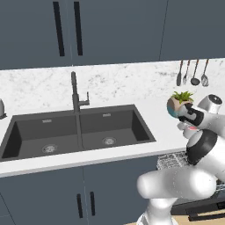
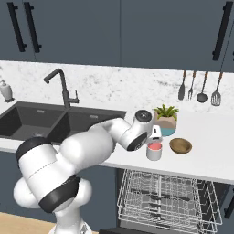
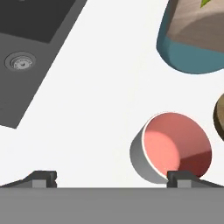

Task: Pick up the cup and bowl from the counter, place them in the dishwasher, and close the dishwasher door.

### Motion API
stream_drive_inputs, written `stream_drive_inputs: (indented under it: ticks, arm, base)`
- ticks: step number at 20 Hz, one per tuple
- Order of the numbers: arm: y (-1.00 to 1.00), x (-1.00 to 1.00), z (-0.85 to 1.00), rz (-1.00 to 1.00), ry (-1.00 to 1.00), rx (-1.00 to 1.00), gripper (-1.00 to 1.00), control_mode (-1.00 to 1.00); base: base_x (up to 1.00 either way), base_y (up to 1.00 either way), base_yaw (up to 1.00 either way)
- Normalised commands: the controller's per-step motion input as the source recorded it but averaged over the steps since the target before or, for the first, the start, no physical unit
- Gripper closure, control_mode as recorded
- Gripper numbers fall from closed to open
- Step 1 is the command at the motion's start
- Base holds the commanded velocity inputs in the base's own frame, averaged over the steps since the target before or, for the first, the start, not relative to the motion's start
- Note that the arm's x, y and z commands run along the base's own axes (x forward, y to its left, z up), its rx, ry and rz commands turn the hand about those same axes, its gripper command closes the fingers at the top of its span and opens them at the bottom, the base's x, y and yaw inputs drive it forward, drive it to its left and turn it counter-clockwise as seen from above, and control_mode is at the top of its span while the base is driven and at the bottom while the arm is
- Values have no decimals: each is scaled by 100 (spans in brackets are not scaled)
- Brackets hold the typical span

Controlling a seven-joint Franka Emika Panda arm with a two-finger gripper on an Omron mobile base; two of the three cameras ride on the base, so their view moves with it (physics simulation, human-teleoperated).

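Cup [image 3: 173, 148] sits upright on the white desk [image 3: 100, 87], grey outside, pink-red inside, nothing in it that we can see. In the hand view it lies just ahead of the right finger tip, off to one side of the gap between the tips. Fingers [image 3: 113, 178] are spread wide and hold nothing; both tips show apart at the bottom of that view.

From the right base view we see the hand [image 2: 154, 133] hanging just above the cup [image 2: 154, 151], not touching as far as we can tell. Bowl [image 2: 180, 146], brown and wooden-looking, stands just beside the cup on its right, a small gap between them. Behind both, a plant [image 2: 166, 119] in a tan and teal pot, close to the cup and bowl but apart from them. In the hand view the pot [image 3: 197, 39] is at top right and a sliver of the bowl [image 3: 219, 116] at the right edge.

Dark double sink [image 2: 55, 121] is set in the desk well left of the cup, with a black tap [image 2: 61, 87] behind it. Four utensils [image 2: 199, 87] hang on the backsplash at right.

Dishwasher [image 2: 167, 201] is below the desk edge, under the cup and bowl, with its wire rack [image 2: 169, 194] pulled out; we see no items in the rack. From the left base view the arm [image 1: 193, 171] covers much of the rack [image 1: 169, 160], and the plant [image 1: 179, 103] shows past the wrist.
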Motion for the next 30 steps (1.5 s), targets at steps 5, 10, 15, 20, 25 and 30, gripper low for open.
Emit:
stream_drive_inputs:
  ticks: [5,10,15,20,25,30]
  arm:
    - [-9,27,-1,0,-4,0,-100,-100]
    - [-6,38,-1,0,-1,0,-100,-100]
    - [-3,44,-24,1,-12,3,-100,-100]
    - [-25,15,-17,2,-10,-8,-100,-100]
    - [-43,27,-25,0,-11,-6,-100,-100]
    - [-30,11,-3,0,-1,-1,-100,-100]
  base:
    - [0,0,0]
    - [0,0,0]
    - [0,0,0]
    - [0,0,0]
    - [0,0,0]
    - [0,0,0]
